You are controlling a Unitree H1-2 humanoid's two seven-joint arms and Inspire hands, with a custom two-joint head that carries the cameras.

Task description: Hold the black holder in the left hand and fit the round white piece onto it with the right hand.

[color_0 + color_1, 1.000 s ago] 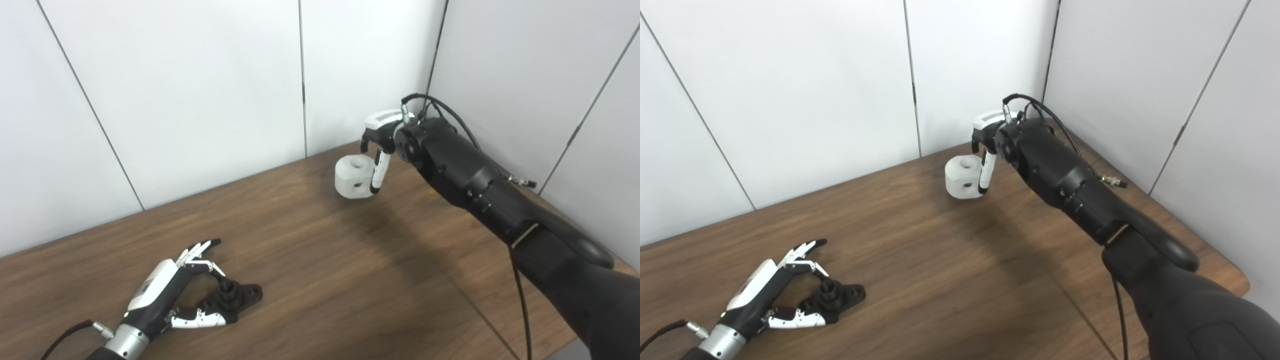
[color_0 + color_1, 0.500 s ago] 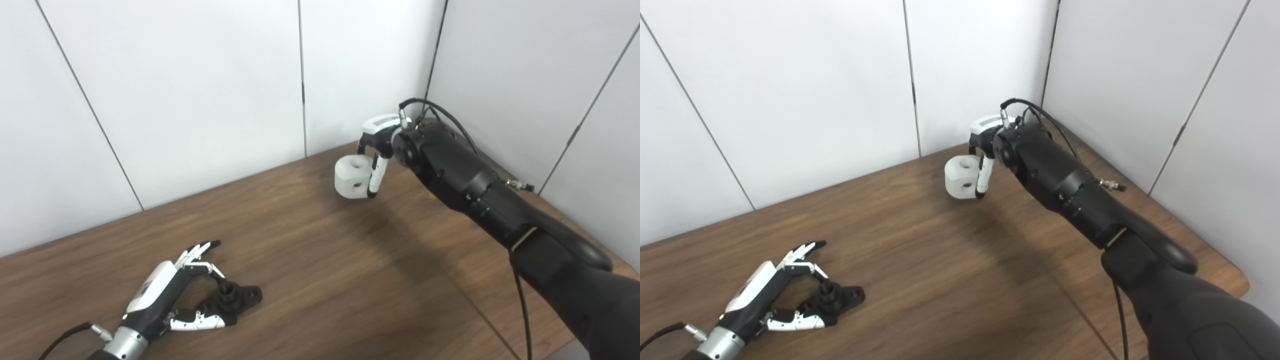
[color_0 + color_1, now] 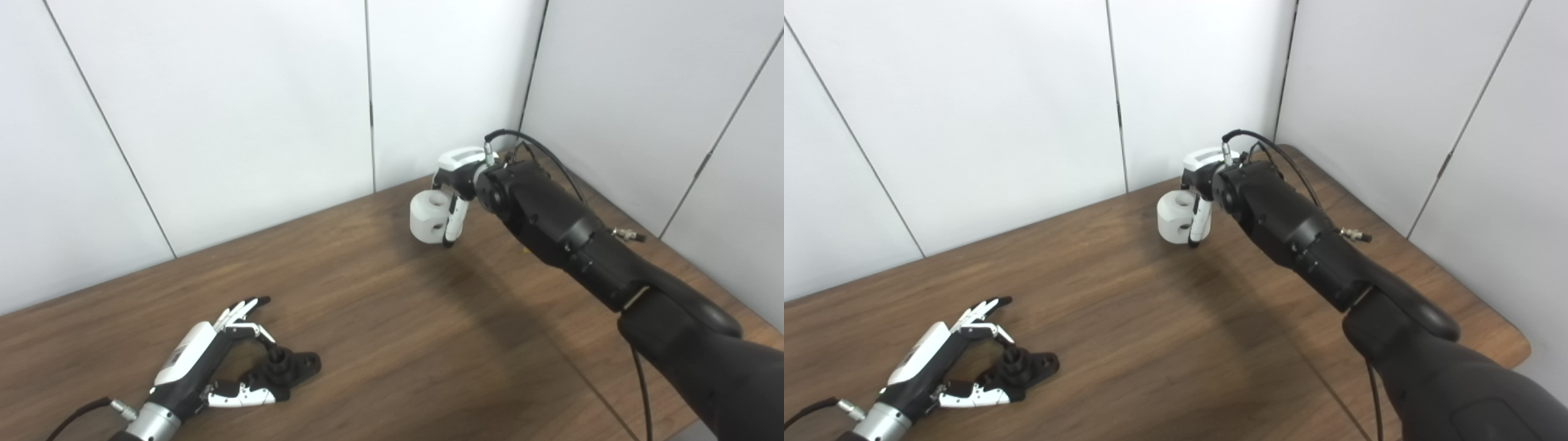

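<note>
The black holder (image 3: 289, 365) lies flat on the wooden table (image 3: 392, 331) at the near left. My left hand (image 3: 197, 355) rests beside it, open, with the holder between its thumb and spread fingers. At the far back, close to the wall, the round white piece (image 3: 427, 218) stands on the table, with holes in its top and side. My right hand (image 3: 458, 179) is shut on it from the right. The thumb lies down its near side and the fingers curl over its top and back, where they are mostly hidden.
White wall panels (image 3: 257, 122) close in the table at the back and on the right. The right forearm (image 3: 569, 239) stretches diagonally over the table's right part. A cable (image 3: 640, 392) hangs below it.
My right hand has slid a little left and closed in on the white piece, its thumb now across the piece's side. The piece, the holder and the left hand have barely moved.
</note>
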